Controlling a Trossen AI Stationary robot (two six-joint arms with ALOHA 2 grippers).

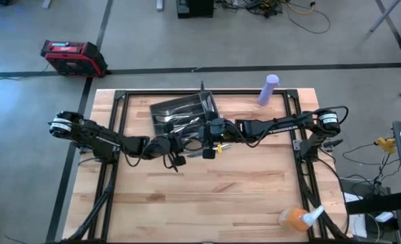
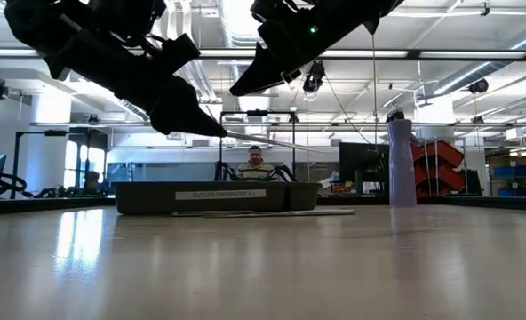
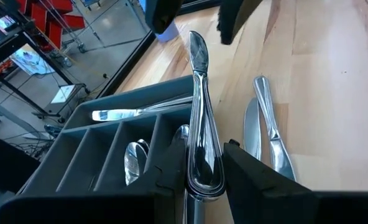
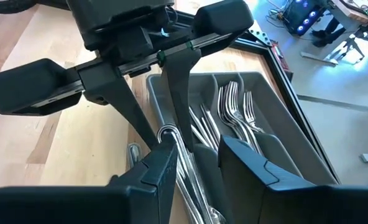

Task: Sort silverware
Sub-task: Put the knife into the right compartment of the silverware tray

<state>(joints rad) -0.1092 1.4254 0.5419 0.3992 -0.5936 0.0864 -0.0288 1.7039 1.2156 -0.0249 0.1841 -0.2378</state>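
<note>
Two claws meet above the middle of the wooden worktop [image 1: 207, 196], just beside the dark compartmented tray [image 1: 161, 108]. Reaching in from nine o'clock, the left claw [image 3: 202, 171] is clamped on the handle of a table knife [image 3: 199, 106], its blade pointing forward over the tray's edge toward the other arm. Coming from three o'clock, the right claw [image 4: 193, 165] has its fingers slightly apart on either side of that knife's blade end, so the piece spans between the two; whether its pads press the metal I cannot tell. Seen from worktop height, the knife is off the surface, held between the two dark arms. Inside the tray, spoons [image 3: 134, 163] sit in one compartment, forks [image 4: 234, 109] in another, and one knife [image 3: 134, 114] lies along the far section. Two more knives [image 3: 265, 134] lie loose on the wood at the tray's six o'clock side. A purple bottle [image 1: 269, 89] stands at one o'clock
</note>
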